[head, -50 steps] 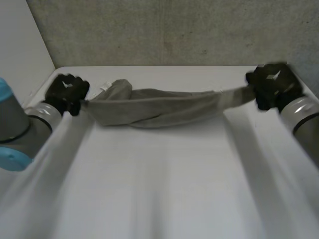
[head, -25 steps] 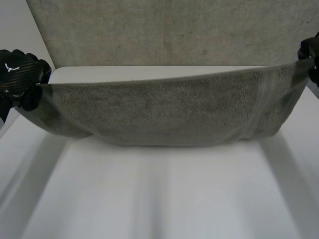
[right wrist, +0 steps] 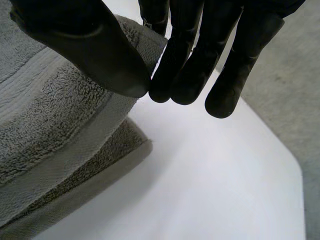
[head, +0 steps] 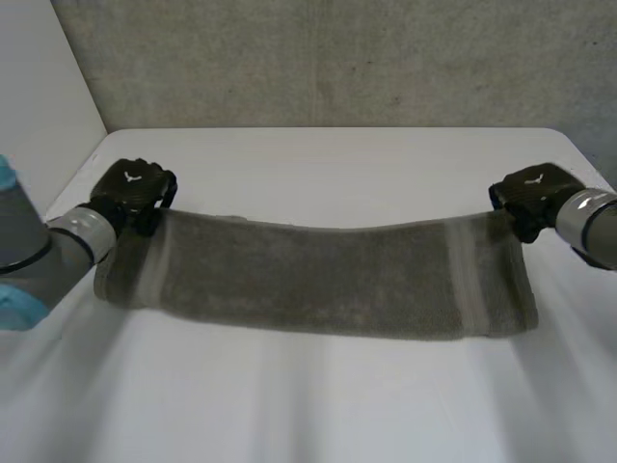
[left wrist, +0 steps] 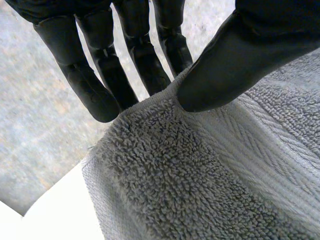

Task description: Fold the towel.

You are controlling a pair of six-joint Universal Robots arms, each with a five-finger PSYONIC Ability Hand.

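White table point(head: 318, 405), rough grey wall point(head: 337, 58) behind. Grey towel point(head: 318, 280) lies as long band stretched left to right across table middle, doubled at right end. Left hand point(head: 135, 188) at far left corner, thumb and fingers pinching towel edge. Right hand point(head: 532, 193) at far right corner, thumb pressed to fingers, cloth clamped between.

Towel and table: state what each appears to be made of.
The towel looks like terry cloth, likely cotton: grey-green looped pile with a flat woven band across it. The table is smooth, plain white and hard-looking, possibly laminate or painted board; the look leaves that open.
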